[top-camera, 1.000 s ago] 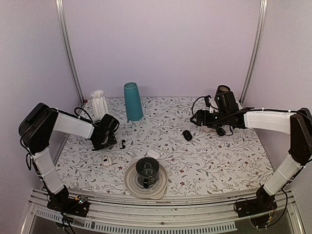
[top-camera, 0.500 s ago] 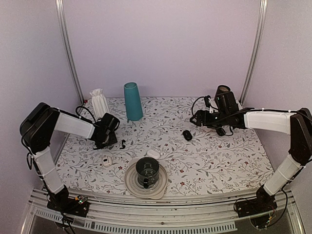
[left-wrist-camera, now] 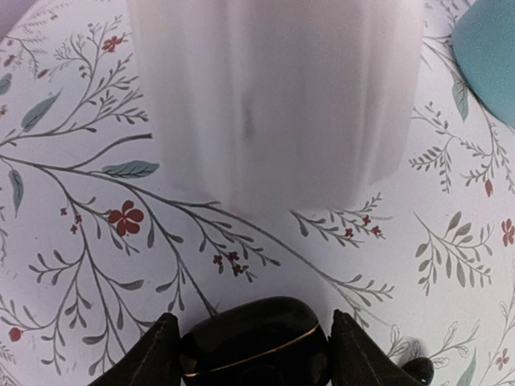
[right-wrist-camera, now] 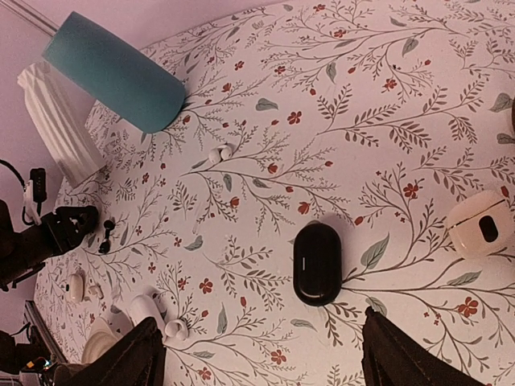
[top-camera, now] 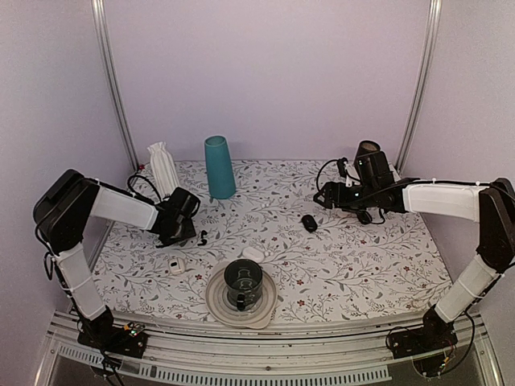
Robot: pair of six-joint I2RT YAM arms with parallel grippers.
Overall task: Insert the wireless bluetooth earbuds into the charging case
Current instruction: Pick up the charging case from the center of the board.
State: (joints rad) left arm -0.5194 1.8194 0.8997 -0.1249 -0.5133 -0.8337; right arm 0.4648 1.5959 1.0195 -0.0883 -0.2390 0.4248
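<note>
The mug stands on the plate, the earbud behind it to the left.

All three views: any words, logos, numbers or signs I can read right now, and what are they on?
None readable in any view.
Black case: only a thin gold line, no lettering.
Oval pod, white case, teal cup: no lettering.
Cloth: floral print only, no words.
Top view: everything is too small to show any print.
</note>
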